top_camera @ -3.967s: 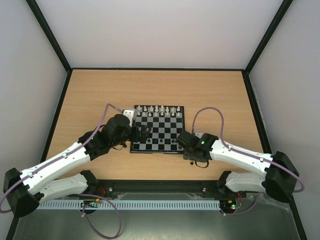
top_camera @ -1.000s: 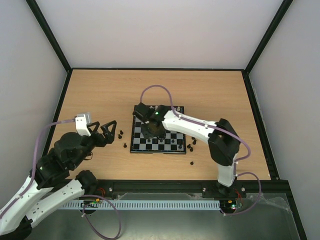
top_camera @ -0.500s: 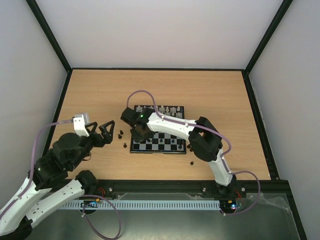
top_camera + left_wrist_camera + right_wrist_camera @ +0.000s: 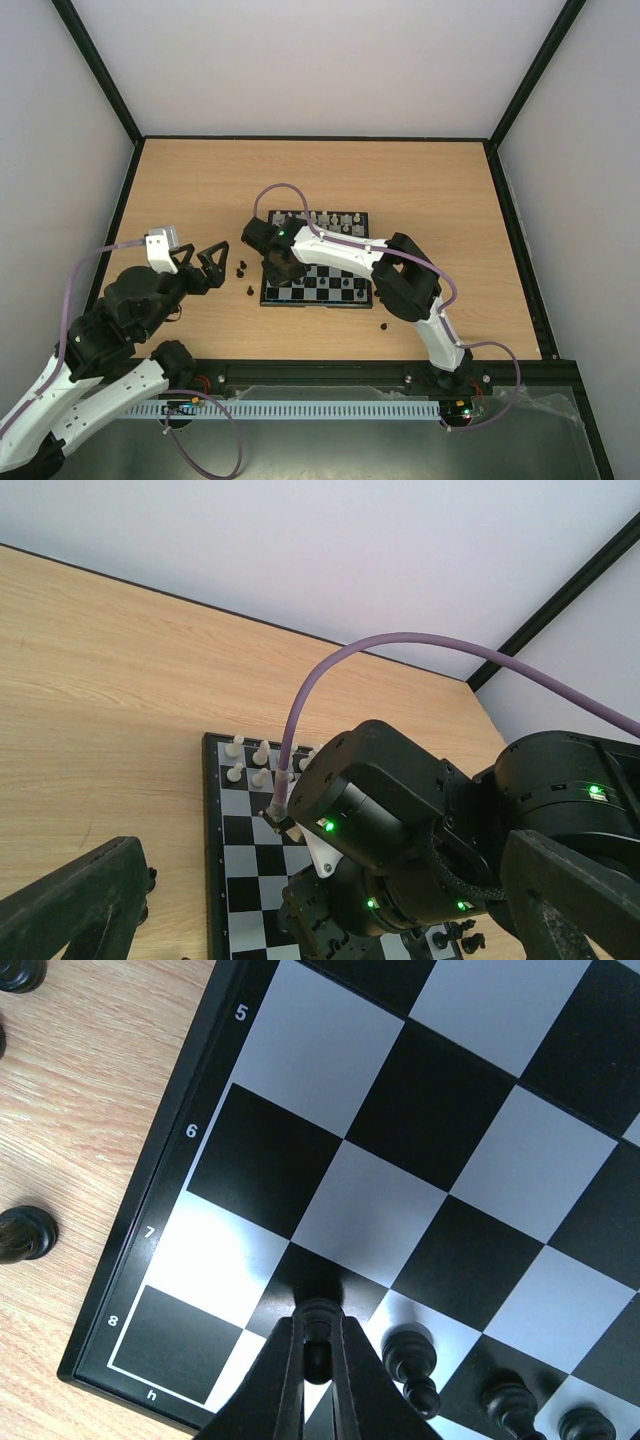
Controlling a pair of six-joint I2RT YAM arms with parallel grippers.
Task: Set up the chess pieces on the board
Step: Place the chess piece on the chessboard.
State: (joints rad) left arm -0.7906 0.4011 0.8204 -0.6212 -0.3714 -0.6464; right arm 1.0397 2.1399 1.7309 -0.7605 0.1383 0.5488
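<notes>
The board (image 4: 350, 275) lies mid-table with white chess pieces (image 4: 335, 219) along its far rows and black ones (image 4: 345, 285) near its front. My right gripper (image 4: 282, 266) reaches over the board's near left corner. In the right wrist view it (image 4: 317, 1345) is shut on a black pawn (image 4: 318, 1322), held just above a black square by the row marked 7 (image 4: 152, 1232); another black pawn (image 4: 409, 1351) stands beside it. My left gripper (image 4: 205, 262) is open and empty, raised left of the board; its fingers (image 4: 70, 905) frame the right arm.
Loose black pieces lie on the wood left of the board (image 4: 240, 270) and right of it (image 4: 384, 325). In the right wrist view three of them (image 4: 26, 1234) lie off the board's edge. Black frame rails bound the table (image 4: 180, 180).
The right arm swung from the board's right front across to its left side and now holds a pawn over the near left corner. The left arm pulled back off the board and opened.
</notes>
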